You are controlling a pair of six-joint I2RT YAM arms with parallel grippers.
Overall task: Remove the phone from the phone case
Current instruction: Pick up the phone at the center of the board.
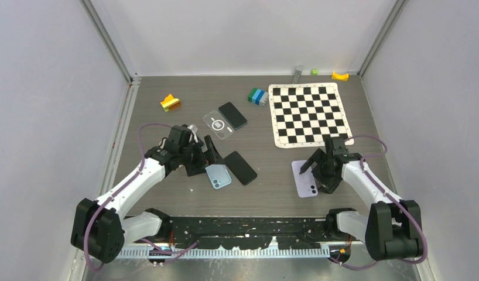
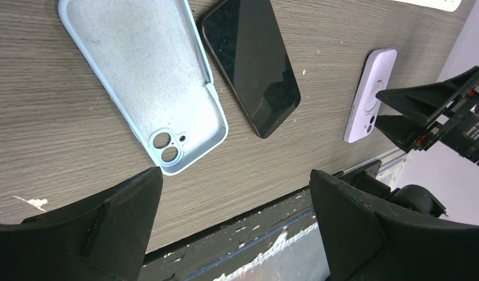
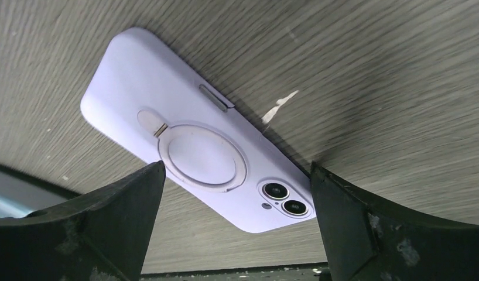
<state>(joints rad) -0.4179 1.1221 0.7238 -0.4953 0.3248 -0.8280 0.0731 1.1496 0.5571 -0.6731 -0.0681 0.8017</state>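
A lilac phone case (image 3: pixel 184 126) with the phone still inside lies face down on the table, its ring holder and two camera lenses facing up. My right gripper (image 3: pixel 237 167) hovers open just above the case's camera end, a finger on each side, touching nothing. In the top view the lilac case (image 1: pixel 302 182) lies near the front right, under the right gripper (image 1: pixel 320 167). My left gripper (image 2: pixel 234 175) is open and holds nothing. It hangs over the table, beside an empty light-blue case (image 2: pixel 149 76) and a bare black phone (image 2: pixel 252 64).
A clear case (image 1: pixel 218 124) and a dark phone (image 1: pixel 232 115) lie at mid-table. A checkered mat (image 1: pixel 308 114) covers the back right. Coloured blocks (image 1: pixel 257 96), an orange-yellow piece (image 1: pixel 170 102) and small items by the back wall (image 1: pixel 340 75) sit farther off.
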